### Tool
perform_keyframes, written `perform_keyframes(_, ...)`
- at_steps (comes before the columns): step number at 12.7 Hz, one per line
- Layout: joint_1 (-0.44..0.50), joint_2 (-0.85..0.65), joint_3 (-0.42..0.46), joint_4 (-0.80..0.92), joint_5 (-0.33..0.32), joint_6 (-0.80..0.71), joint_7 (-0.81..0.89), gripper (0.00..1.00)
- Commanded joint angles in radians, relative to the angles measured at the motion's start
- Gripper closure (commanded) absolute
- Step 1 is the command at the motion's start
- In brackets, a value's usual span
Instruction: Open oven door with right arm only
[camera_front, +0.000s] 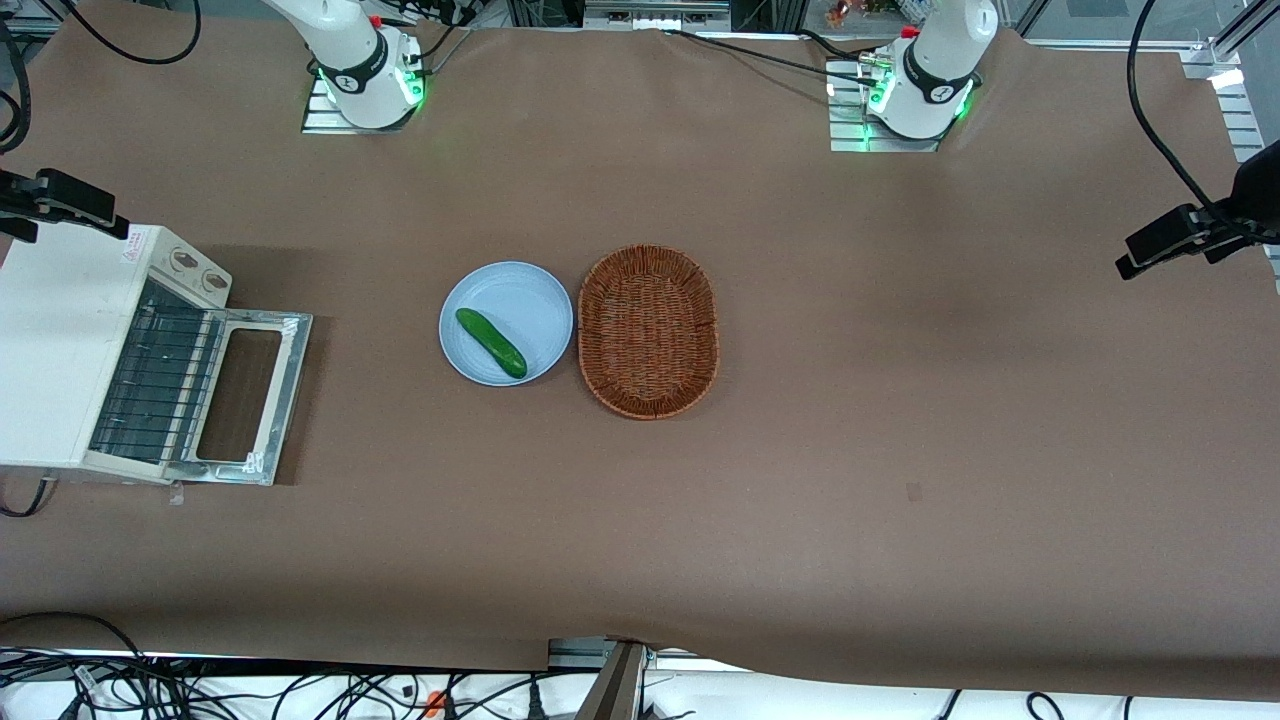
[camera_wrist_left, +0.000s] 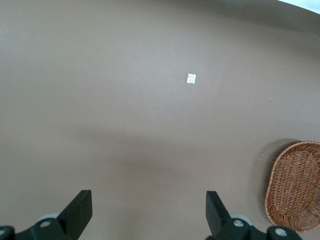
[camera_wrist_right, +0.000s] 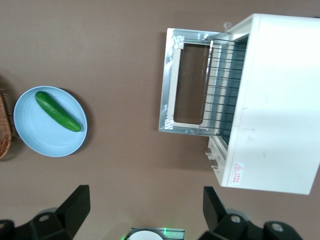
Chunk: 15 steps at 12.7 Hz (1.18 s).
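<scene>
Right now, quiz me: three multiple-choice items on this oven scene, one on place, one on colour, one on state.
1. Where does the cucumber lie?
A. in the wicker basket
B. on the plate
C. on the oven rack

2. What colour is the plate?
A. light blue
B. red
C. black

3. How is the oven door?
A. shut
B. dropped open, flat
C. missing

Key: B, the cucumber rests on the plate, beside the wicker basket. A, the plate's rim shows pale blue. B, the door lies flat before the oven, rack exposed. The right arm's pincer hangs open high above the table, apart from everything.
</scene>
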<state>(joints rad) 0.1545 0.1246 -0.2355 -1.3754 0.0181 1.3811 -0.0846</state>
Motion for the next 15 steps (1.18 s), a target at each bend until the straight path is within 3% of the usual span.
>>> perform_keyframes(1,0.019,-0.031,0.033,-0.034,-0.027,-0.005,0.15,0.0)
perform_keyframes(15,0.013,-0.03,0.048,-0.031,-0.007,0.029,0.167,0.0)
